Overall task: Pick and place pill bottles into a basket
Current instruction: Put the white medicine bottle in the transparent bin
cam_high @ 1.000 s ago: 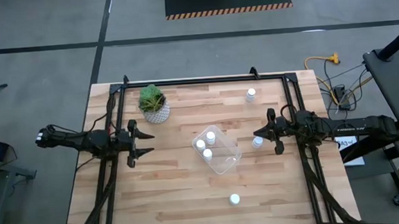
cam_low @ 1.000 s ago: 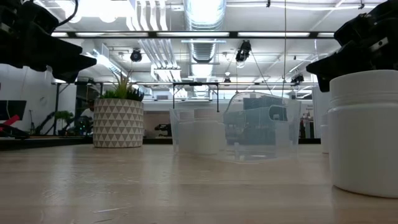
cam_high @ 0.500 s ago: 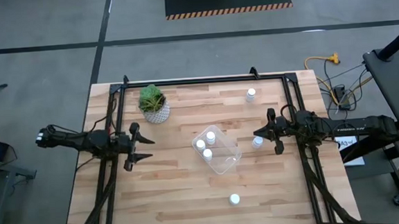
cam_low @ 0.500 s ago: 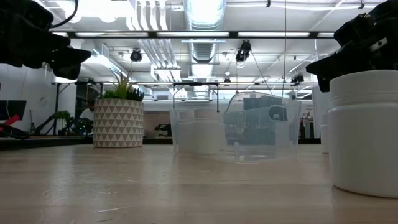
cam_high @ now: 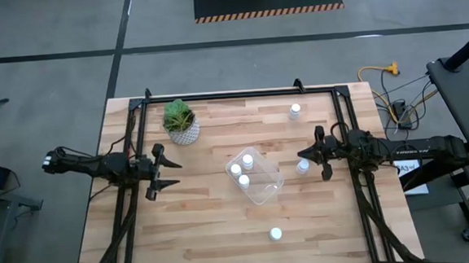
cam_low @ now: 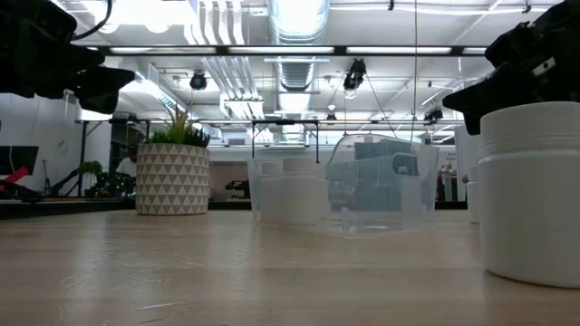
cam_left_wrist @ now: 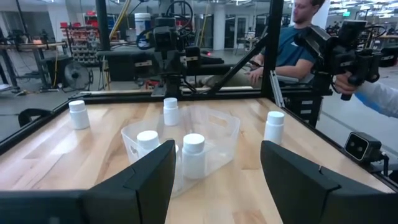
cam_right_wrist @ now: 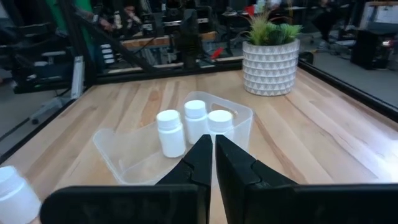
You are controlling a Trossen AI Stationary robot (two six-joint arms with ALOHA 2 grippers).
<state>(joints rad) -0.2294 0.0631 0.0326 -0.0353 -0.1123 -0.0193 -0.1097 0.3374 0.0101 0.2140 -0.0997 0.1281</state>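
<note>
Three white pill bottles (cam_high: 243,170) stand upright in the clear basket (cam_high: 262,187) at mid-table, and also show in the right wrist view (cam_right_wrist: 195,119). Three more stand on the wood: one far right (cam_high: 295,110), one near the front edge (cam_high: 276,234), and one (cam_high: 303,167) just nearer than my right gripper's tip. My right gripper (cam_high: 300,155) is shut and empty, right of the basket, pointing at it (cam_right_wrist: 213,146). My left gripper (cam_high: 172,174) is open and empty, left of the basket, facing it (cam_left_wrist: 217,152).
A white patterned pot with a green plant (cam_high: 182,126) stands at the far left. A black frame (cam_high: 240,93) runs along the table's far, left and right sides. A person sits beyond the table's right side in the left wrist view (cam_left_wrist: 292,43).
My left gripper has shifted a little toward the table's near edge and stayed open. The bottles and the basket have kept still.
</note>
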